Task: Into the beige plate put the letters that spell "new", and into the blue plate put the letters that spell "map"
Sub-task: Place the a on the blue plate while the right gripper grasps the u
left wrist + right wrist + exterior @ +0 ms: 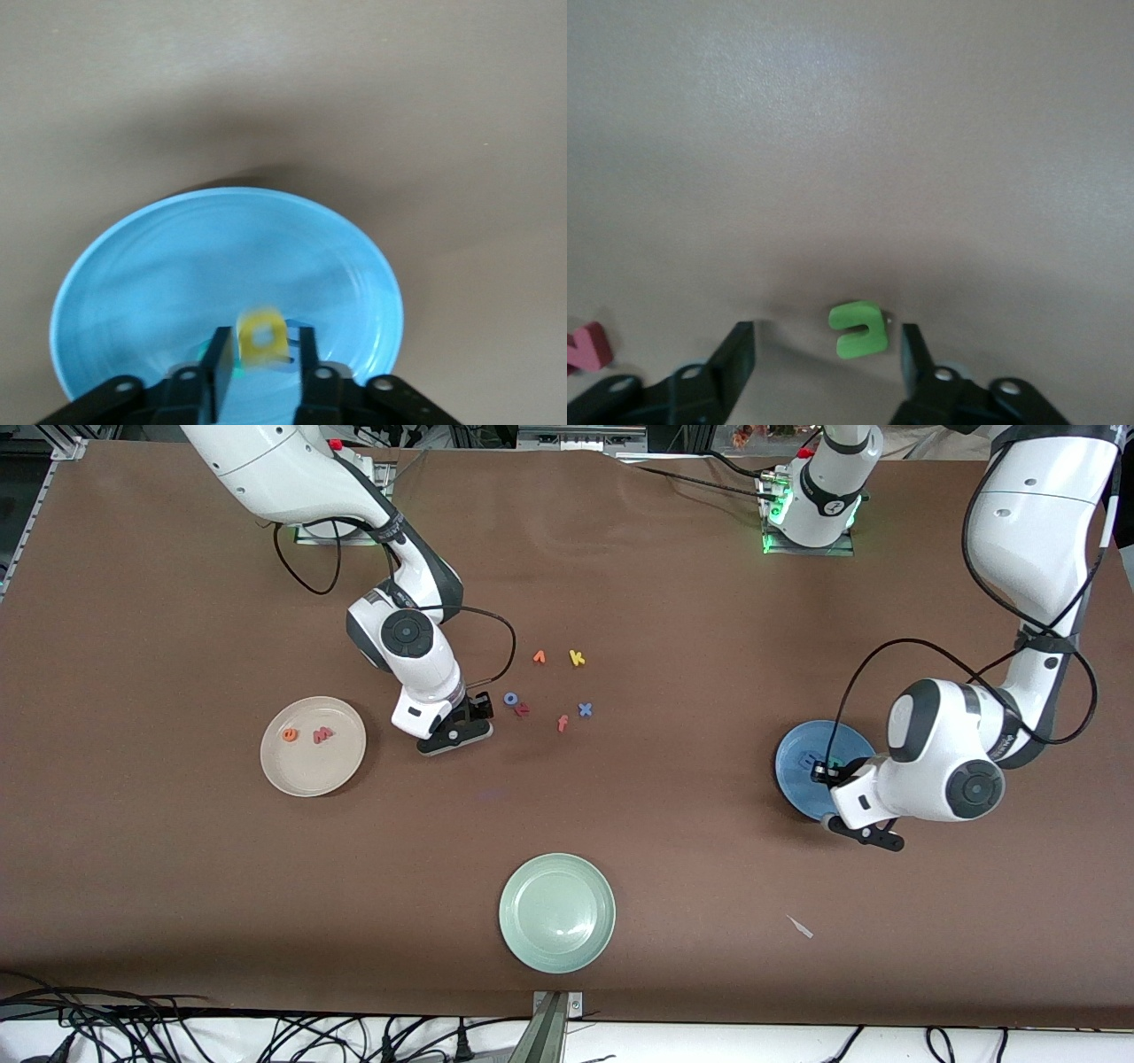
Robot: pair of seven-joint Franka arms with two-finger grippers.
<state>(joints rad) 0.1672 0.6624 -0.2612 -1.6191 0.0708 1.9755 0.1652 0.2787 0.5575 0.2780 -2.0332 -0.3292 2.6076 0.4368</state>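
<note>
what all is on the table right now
table: 1, brown
beige plate: 1, toward the right arm's end
orange letter, pink-red letter: 1 each, in the beige plate
blue plate: 1, toward the left arm's end
green plate: 1, pale, nearest the front camera
loose letters: 6, two orange, two blue, yellow, dark red, mid-table
green letter: 1, on the table
yellow letter: 1, over the blue plate
white scrap: 1, beside the green plate
right tool: open, straddling the green letter
left tool: at the yellow letter
</note>
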